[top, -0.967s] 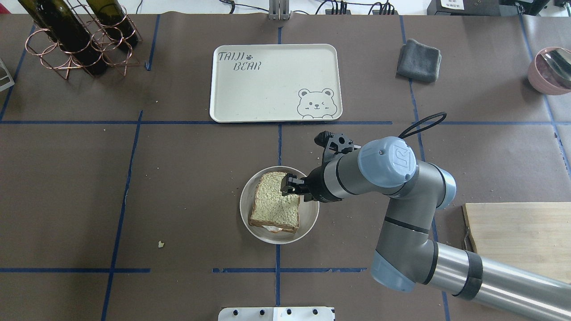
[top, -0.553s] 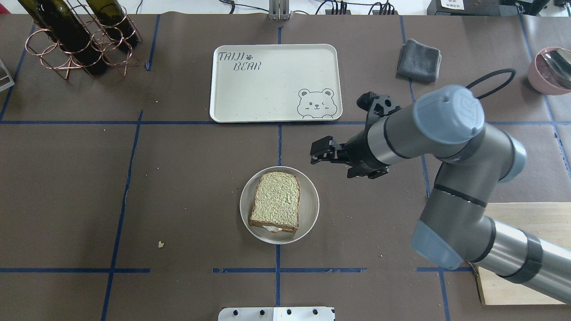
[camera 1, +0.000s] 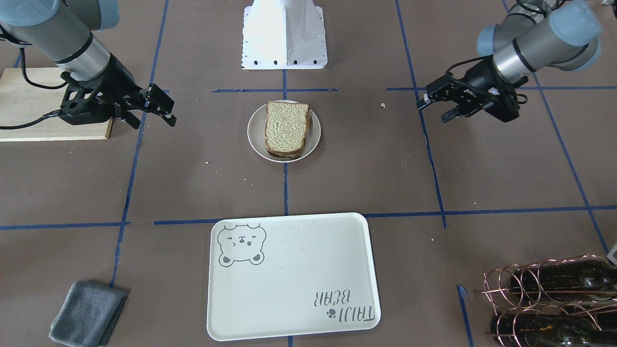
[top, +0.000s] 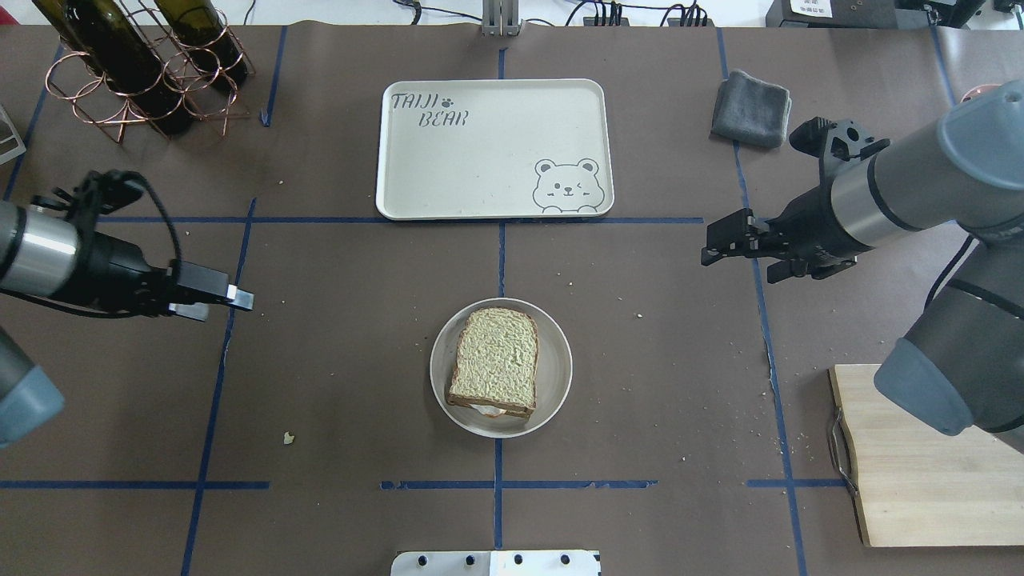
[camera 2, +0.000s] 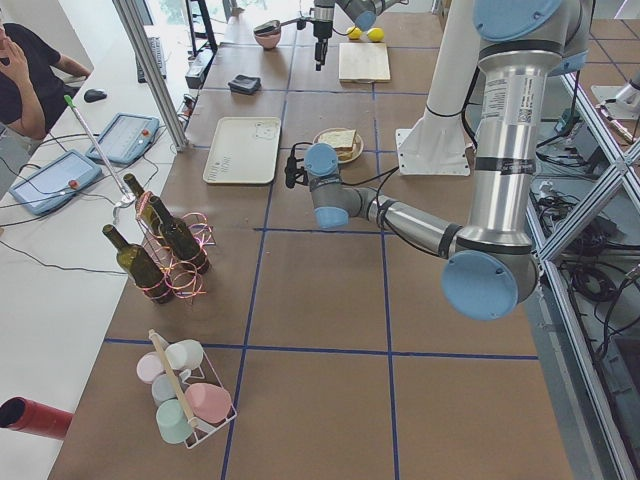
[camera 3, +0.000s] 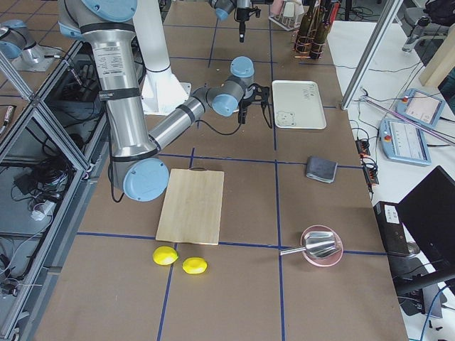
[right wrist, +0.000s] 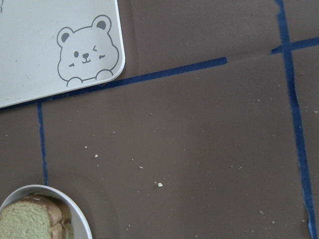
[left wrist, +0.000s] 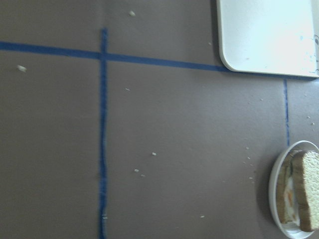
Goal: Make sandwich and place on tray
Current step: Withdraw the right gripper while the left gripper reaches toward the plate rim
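Going by the overhead view from the left, you are seeing a rack of wine bottles [top: 136, 80] lying at the far left corner. Nearer than that, the left gripper [top: 226, 300] is hovering above the table [top: 336, 336], its jaws standing apart and gripping nothing, well to the left of the plate. In the middle, the tray [top: 480, 160] is lying on the far side, its bear drawing at the near right corner; the sandwich is not yet on it. Nearer than the tray and apart from it, the sandwich [top: 494, 360] is sitting on the round white plate [top: 556, 376]. One slice of bread is lying on top, and a bit of egg white [top: 490, 410] is peeking out at the near edge. Further right, the right gripper [top: 714, 242] is hanging above the table, jaws parted and empty, well clear of the plate. Beyond it a folded grey cloth [top: 750, 108] is lying on the far side, and the wooden cutting board [top: 936, 472] is resting at the near right
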